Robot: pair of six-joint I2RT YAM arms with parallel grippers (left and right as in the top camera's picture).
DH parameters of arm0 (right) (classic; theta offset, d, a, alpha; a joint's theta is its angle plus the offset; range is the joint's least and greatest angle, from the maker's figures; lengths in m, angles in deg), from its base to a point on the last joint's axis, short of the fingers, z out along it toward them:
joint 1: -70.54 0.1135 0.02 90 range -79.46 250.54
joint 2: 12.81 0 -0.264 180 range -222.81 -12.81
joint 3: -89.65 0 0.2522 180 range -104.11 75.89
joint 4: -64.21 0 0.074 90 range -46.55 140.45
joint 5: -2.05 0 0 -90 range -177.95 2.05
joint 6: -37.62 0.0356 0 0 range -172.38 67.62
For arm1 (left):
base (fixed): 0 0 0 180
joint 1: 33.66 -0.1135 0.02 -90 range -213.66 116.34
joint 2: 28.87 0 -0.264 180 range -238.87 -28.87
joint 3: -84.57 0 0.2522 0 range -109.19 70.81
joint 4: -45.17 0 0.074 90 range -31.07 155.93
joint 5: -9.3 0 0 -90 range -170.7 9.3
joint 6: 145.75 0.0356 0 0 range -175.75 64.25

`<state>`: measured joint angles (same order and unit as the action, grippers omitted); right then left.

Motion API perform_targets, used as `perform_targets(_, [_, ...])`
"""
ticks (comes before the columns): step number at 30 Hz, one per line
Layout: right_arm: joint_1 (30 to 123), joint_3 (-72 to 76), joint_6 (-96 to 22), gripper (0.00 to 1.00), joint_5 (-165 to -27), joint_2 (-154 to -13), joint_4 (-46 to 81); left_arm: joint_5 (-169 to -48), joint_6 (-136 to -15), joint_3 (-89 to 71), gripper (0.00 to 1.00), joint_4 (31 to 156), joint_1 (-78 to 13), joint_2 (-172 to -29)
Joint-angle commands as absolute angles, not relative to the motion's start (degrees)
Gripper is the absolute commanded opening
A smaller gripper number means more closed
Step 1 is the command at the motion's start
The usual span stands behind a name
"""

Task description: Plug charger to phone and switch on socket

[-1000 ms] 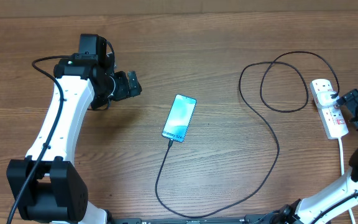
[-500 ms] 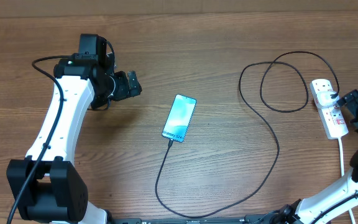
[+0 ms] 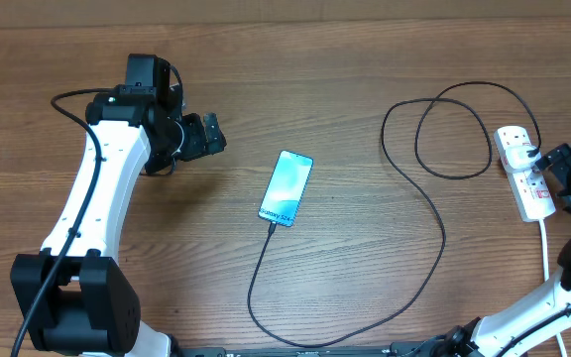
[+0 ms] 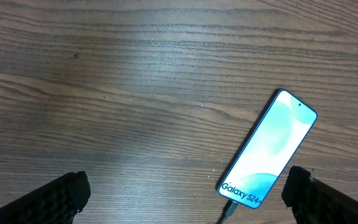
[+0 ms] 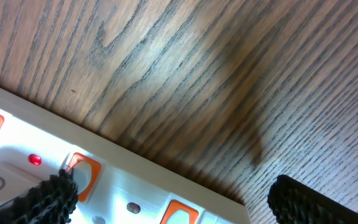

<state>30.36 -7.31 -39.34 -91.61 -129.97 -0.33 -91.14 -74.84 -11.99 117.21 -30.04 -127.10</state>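
Wood-grain counter [image 3: 345, 59] spreads beneath both arms. We see the phone [image 3: 286, 187] lying flat near its middle, screen lit, with the charger [image 3: 434, 213] plugged into the phone's lower end. The thin black cable loops away rightward to the socket [image 3: 524, 171], a white strip well to the phone's right. Our left claw [image 3: 201, 136] hangs released, jaws wide, near the phone's upper left. Our right claw [image 3: 558, 174] is also released, spread wide at the socket, where a small red light [image 5: 35, 160] glows.

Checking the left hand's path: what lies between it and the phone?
Only bare table between the left hand and the phone, shown in the overhead view.
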Motion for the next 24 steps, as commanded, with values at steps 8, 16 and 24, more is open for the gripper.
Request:
perform_targets(8, [32.26, -5.84, -42.05, 1.00, -92.51, -131.24, -2.12, -90.77, -73.73, -11.84, 0.99, 117.19, -30.37, -126.25])
perform_targets(16, [32.24, -5.88, -41.99, 1.00, -89.93, -131.22, -4.94, -90.77, -73.73, -11.84, 0.99, 117.19, -30.37, -126.25])
perform_targets(24, [32.19, -7.11, -38.67, 1.00, -84.53, -126.17, -7.11, -90.77, -73.73, -11.84, 0.99, 117.19, -30.37, -126.25])
